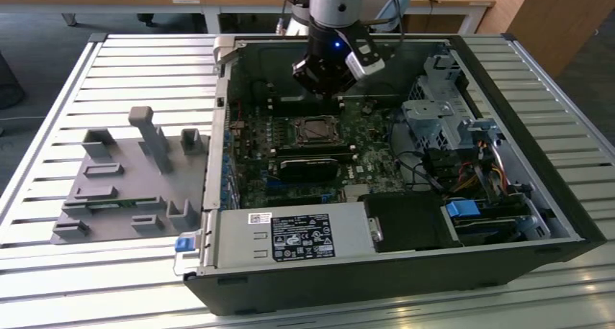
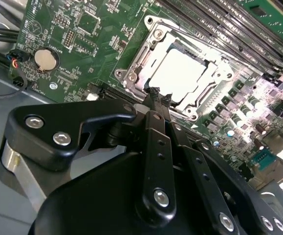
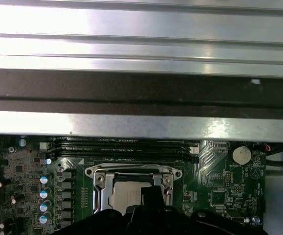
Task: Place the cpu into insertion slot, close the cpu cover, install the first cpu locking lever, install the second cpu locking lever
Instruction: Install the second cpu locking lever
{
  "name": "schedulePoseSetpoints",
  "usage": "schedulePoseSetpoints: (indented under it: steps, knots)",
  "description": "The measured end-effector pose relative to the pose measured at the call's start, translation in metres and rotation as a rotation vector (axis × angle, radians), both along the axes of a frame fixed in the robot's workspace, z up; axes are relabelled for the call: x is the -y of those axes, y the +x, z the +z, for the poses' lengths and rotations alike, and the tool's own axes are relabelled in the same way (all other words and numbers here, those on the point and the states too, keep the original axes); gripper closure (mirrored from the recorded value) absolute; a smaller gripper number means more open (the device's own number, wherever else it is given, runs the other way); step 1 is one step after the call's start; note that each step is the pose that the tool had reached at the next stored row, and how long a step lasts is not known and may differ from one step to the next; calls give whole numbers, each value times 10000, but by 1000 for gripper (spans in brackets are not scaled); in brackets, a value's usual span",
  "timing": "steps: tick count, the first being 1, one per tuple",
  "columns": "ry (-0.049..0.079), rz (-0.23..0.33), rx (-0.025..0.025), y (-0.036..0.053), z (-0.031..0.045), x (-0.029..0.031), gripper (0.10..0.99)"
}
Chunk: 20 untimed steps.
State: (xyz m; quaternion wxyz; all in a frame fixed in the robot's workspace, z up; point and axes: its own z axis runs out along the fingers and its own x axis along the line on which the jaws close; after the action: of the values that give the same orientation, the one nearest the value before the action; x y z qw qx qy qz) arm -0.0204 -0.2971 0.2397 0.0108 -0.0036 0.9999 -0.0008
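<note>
Black gripper (image 2: 160,96) with fingertips pressed together, empty, poised just above silver-grey square cpu (image 2: 179,73) seated under thin silver metal cpu cover (image 2: 131,78).

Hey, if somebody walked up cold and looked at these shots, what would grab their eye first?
Probably the open computer case lying on the slatted table, with the gripper hanging inside it just above the board. Next comes the cpu, its pale metal top gleaming inside the cpu cover, which lies flat around it on the green circuit board. A grey fixture sits toward the exterior view's left.
</note>
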Motion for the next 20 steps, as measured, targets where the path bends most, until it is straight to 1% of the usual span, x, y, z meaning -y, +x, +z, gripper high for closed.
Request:
schedulePoseSetpoints:
  steps: [10,16,20]
  knots:
    - [-1,0,0,0,0,115,980]
    - [-4,0,0,0,0,172,980]
    - [-3,-1,0,0,0,225,980]
